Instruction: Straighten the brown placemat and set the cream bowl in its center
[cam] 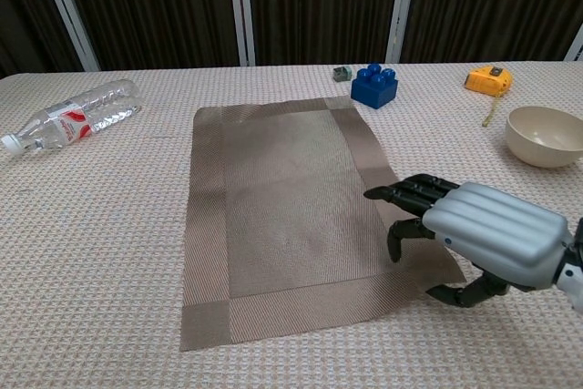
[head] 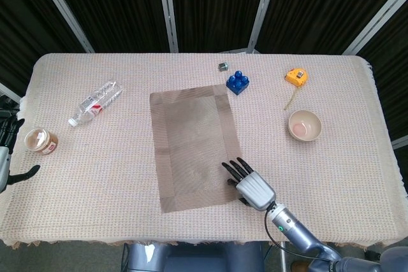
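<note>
- We see the brown woven rectangular placemat [head: 191, 148] at mid-frame, its long axis running up-down and tilted slightly off the table edge.
- Our right hand [head: 250, 183] rests at its lower-right corner, fingers [cam: 414, 193] loosely spread over the edge, gripping nothing.
- The cream round bowl [head: 305, 125] sits right of the mat, up-frame of that hand, the nearer one.
- Our left hand [head: 7, 151], at the left edge: its fingers are open.

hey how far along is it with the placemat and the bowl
Early. Done: nothing clearly; the brown placemat lies slightly skewed. In hand: the right hand is at the mat's near right corner, apparently adjusting it. Left: the cream bowl sits off to the right, untouched; it has to go to the mat's center.
</note>
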Available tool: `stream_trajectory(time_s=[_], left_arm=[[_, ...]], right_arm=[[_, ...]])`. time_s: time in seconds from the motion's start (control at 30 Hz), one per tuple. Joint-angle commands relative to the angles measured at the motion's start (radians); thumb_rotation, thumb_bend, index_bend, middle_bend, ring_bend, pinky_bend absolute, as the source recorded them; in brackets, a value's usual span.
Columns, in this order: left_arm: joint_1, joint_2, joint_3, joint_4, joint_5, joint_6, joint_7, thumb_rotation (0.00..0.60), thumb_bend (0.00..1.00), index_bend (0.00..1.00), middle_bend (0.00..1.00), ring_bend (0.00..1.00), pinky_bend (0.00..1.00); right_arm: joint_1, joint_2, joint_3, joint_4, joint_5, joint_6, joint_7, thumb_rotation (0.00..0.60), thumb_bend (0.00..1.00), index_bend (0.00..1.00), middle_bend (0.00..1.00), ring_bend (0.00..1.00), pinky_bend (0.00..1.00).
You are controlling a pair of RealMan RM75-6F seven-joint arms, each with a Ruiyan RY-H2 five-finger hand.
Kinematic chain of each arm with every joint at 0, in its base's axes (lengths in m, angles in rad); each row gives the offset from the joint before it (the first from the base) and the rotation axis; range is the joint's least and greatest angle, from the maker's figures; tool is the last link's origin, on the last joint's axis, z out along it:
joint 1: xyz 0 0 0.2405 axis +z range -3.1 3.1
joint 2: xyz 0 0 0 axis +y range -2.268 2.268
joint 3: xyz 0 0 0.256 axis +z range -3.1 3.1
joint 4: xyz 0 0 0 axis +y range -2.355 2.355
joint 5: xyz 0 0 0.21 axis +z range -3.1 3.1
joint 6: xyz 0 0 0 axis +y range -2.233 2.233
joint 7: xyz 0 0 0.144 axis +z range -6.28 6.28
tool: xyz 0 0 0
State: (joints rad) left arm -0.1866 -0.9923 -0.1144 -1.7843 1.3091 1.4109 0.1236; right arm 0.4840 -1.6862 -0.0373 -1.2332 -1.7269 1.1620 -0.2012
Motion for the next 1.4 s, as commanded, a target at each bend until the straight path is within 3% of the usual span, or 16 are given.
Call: stream_trajectory(time_s=[0.03, 0.47, 0.7, 0.83, 1.07, 1.4], left_arm=[[0.001, 0.001, 0.000, 0.000, 0.000, 0.001, -0.002, 0.600, 0.19, 0.00, 0.00, 0.00, 0.00], [0.012, 0.013, 0.006, -0.011, 0.024, 0.009, -0.023, 0.600, 0.19, 0.00, 0.00, 0.00, 0.00], [0.019, 0.021, 0.014, -0.017, 0.044, 0.015, -0.037, 0.600, 0.19, 0.00, 0.00, 0.00, 0.00], [0.025, 0.027, 0.018, -0.019, 0.053, 0.018, -0.050, 0.600, 0.19, 0.00, 0.00, 0.00, 0.00], [0.031, 0.033, 0.020, -0.021, 0.055, 0.021, -0.057, 0.600, 0.19, 0.00, 0.00, 0.00, 0.00], [0.024, 0.025, 0.016, -0.010, 0.035, 0.001, -0.045, 0.600, 0.19, 0.00, 0.00, 0.00, 0.00]], right_arm=[[0.000, 0.000, -0.005, 0.001, -0.009, 0.011, 0.006, 0.600, 0.35, 0.66, 0.03, 0.00, 0.00], [-0.005, 0.053, -0.051, -0.052, -0.071, 0.066, -0.016, 0.600, 0.35, 0.66, 0.03, 0.00, 0.00], [-0.020, 0.217, -0.135, -0.121, -0.174, 0.139, -0.039, 0.600, 0.35, 0.67, 0.04, 0.00, 0.00], [-0.021, 0.362, -0.179, -0.133, -0.229, 0.188, -0.037, 0.600, 0.35, 0.67, 0.04, 0.00, 0.00], [0.021, 0.456, -0.153, 0.003, -0.267, 0.213, -0.056, 0.600, 0.35, 0.67, 0.05, 0.00, 0.00], [0.162, 0.391, -0.065, 0.280, -0.301, 0.178, -0.037, 0.600, 0.35, 0.67, 0.05, 0.00, 0.00]])
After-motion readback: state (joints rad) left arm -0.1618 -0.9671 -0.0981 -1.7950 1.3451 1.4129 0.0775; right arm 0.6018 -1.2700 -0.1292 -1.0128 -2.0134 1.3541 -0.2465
